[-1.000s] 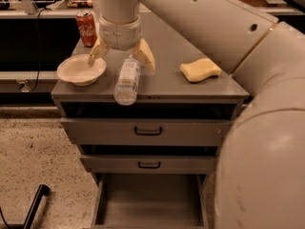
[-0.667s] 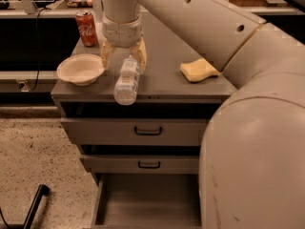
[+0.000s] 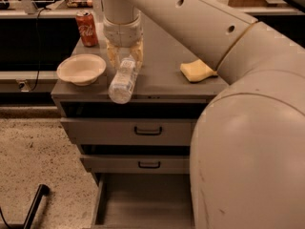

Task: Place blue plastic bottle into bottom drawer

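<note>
The cream two-finger gripper [image 3: 125, 56] points down over the flat grey metal cabinet top [image 3: 162, 86]. Its part-open fingers straddle the capped end of the clear ribbed blue plastic bottle [image 3: 122, 82], which lies at the front edge. Below, the shallow, plain grey bottom drawer [image 3: 143, 204] stands open.

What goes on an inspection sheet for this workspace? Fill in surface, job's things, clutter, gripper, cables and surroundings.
Surface: grey cabinet top, partly occupied.
Job's things: blue plastic bottle lying on its side, base at the front edge; bottom drawer pulled open, nothing seen inside.
Clutter: white bowl, red can, yellow sponge.
Gripper: gripper down over the bottle's far end, part open and closing.
Cables: dark cable hanging left of the cabinet.
Surroundings: speckled floor.
</note>
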`<state>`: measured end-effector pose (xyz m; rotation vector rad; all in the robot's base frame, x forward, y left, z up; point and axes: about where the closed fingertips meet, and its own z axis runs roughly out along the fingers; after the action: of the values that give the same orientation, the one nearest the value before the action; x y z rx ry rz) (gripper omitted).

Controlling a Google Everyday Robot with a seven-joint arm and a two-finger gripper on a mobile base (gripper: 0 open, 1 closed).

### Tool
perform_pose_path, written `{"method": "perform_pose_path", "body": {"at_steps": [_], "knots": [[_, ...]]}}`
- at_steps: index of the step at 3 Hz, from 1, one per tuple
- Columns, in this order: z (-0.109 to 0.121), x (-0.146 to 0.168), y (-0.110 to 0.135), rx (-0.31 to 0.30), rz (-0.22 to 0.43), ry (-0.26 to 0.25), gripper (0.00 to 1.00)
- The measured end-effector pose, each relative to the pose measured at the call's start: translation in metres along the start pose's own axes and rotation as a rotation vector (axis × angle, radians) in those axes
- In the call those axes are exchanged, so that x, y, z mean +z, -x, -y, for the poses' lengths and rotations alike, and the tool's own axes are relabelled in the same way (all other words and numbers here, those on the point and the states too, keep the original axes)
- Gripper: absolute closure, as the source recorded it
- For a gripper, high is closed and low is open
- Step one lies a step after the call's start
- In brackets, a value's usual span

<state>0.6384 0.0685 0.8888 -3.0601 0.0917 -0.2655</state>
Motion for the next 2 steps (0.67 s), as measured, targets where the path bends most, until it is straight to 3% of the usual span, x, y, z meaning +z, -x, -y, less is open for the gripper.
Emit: {"method": "perform_pose_path", "body": {"at_steps": [2], "knots": [[-0.009,0.0106,0.0029,-0.028,-0.017,0.07,0.38]]}}
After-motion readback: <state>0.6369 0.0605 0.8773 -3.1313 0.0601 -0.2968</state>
